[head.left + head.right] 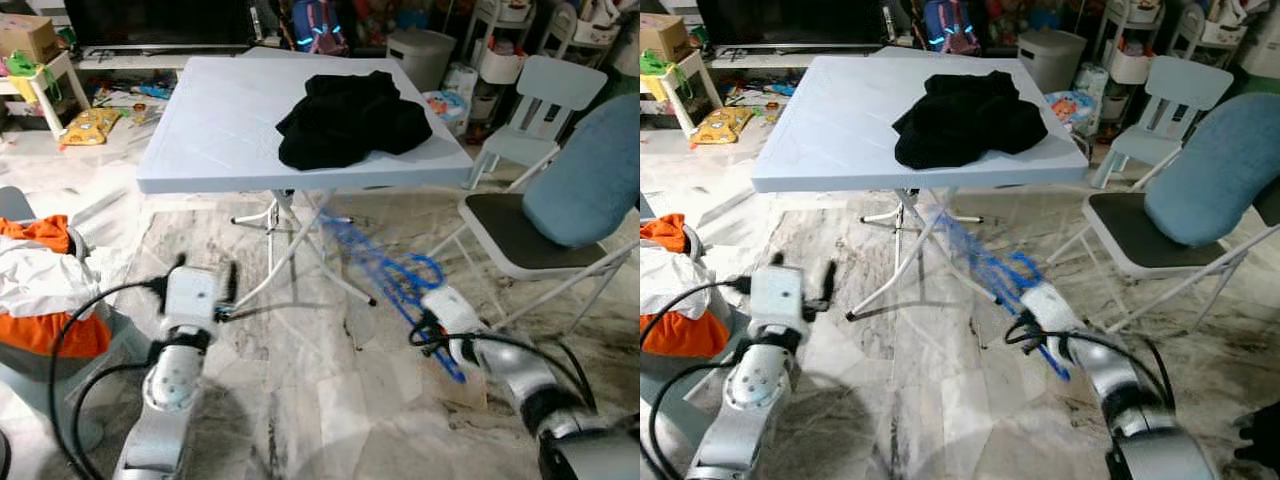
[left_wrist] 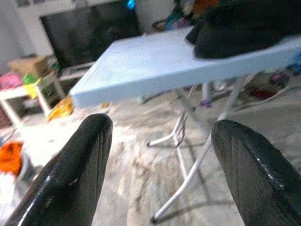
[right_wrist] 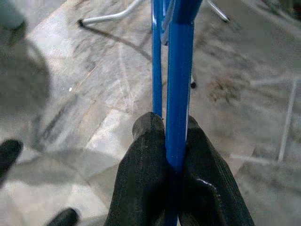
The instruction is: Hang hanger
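A blue plastic hanger (image 1: 378, 268) is blurred and slants up from my right gripper (image 1: 445, 345) toward the table legs, well above the floor. In the right wrist view that gripper (image 3: 171, 126) is shut on one blue bar of the hanger (image 3: 178, 70), with a thinner bar beside it. My left gripper (image 1: 206, 272) is held up at the lower left, short of the table. It is open, and its two black fingers (image 2: 70, 174) stand wide apart with nothing between them.
A pale blue folding table (image 1: 220, 130) stands ahead with a black garment (image 1: 350, 120) heaped on it. A folding chair with a blue cushion (image 1: 590, 180) is on the right and a small white chair (image 1: 545, 100) behind it. A basket of orange and white clothes (image 1: 40, 290) sits at left.
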`<state>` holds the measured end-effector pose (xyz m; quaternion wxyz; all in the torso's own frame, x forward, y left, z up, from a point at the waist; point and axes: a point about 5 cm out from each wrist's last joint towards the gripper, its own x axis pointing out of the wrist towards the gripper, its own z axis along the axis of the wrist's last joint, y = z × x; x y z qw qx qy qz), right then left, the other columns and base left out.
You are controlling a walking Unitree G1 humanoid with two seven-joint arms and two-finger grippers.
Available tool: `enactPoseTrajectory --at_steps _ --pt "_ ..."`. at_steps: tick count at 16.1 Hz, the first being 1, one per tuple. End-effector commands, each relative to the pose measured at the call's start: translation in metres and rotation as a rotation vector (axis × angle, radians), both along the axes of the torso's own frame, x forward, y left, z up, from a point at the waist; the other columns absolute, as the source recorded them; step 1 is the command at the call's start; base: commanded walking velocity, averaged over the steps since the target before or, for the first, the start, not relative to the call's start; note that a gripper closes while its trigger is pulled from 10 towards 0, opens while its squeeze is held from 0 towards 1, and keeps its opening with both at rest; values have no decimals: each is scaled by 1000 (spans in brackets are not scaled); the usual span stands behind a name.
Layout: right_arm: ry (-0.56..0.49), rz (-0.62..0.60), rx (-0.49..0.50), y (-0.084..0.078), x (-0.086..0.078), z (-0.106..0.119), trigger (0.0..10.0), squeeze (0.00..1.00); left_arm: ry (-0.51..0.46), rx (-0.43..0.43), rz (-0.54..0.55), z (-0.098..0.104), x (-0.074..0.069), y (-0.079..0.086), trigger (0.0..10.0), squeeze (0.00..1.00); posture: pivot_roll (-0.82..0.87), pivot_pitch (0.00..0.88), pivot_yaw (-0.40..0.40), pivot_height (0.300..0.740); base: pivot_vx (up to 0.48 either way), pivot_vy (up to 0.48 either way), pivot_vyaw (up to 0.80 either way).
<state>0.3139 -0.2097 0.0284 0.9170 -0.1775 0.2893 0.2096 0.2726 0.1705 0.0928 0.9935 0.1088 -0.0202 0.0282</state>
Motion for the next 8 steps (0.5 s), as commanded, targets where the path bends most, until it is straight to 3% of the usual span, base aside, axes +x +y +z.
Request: enactPoseTrajectory --at_steps 1,3,4,6,7,8 --pt "-44 -66 39 -2 3 6 0 0 8 -22 46 -4 2 5 10000 1000 -48 0 -17 740 0 0 0" --pt "-55 -248 71 -17 -5 0 0 0 57 -27 124 -18 1 13 10000 1000 -73 0 15 740 0 0 0" --pt "-64 -328 83 -24 -8 0 0 0 75 -28 138 -23 -1 15 10000 0 -88 0 31 740 0 0 0" --pt "-72 -404 107 -30 -9 1 0 0 95 -33 148 -27 -4 16 10000 0 -93 0 38 740 0 0 0" --pt "-79 -454 165 -30 -6 8 0 0 122 -83 156 -32 -4 15 10000 0 -98 0 50 740 0 0 0" --pt "-100 -429 172 -26 -3 14 0 0 143 -137 133 -33 -3 12 10000 0 -99 0 51 740 0 0 0"
